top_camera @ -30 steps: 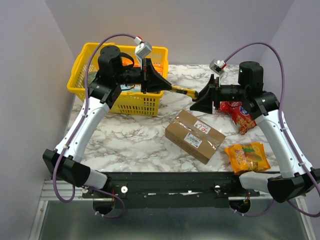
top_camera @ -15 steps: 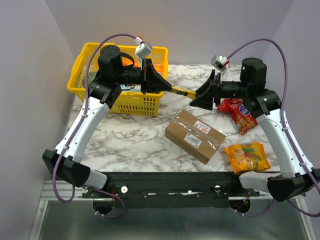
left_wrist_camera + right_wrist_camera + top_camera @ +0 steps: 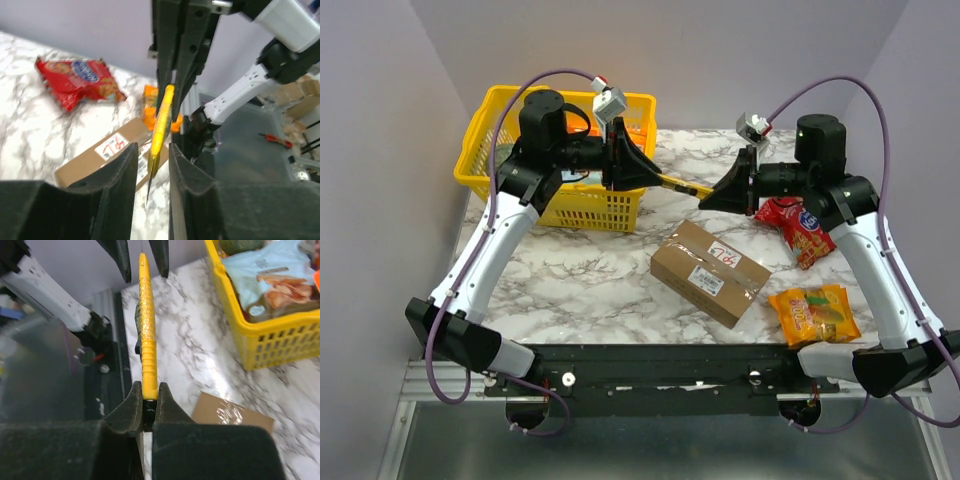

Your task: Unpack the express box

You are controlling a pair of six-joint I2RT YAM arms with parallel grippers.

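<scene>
2 grippers face each other in the air above a white marble-patterned table (image 3: 590,285) veined in grey, shut in on 3 sides by pale lilac walls (image 3: 380,150). The right gripper (image 3: 708,197) pinches 1 end of a yellow utility knife (image 3: 682,185). The left gripper (image 3: 655,178) has its fingers spread on either side of the knife's other end, with a gap showing on both sides in the wrist views. The express box (image 3: 710,272) lies closed on the marble, nearer the arm bases than the knife, with its label, red-scribbled sticker and clear tape facing up. A yellow basket (image 3: 585,208) sits at the far left corner. A red snack bag (image 3: 800,232) and an orange snack packet (image 3: 815,313) lie to the right of the box, apart from it.
</scene>
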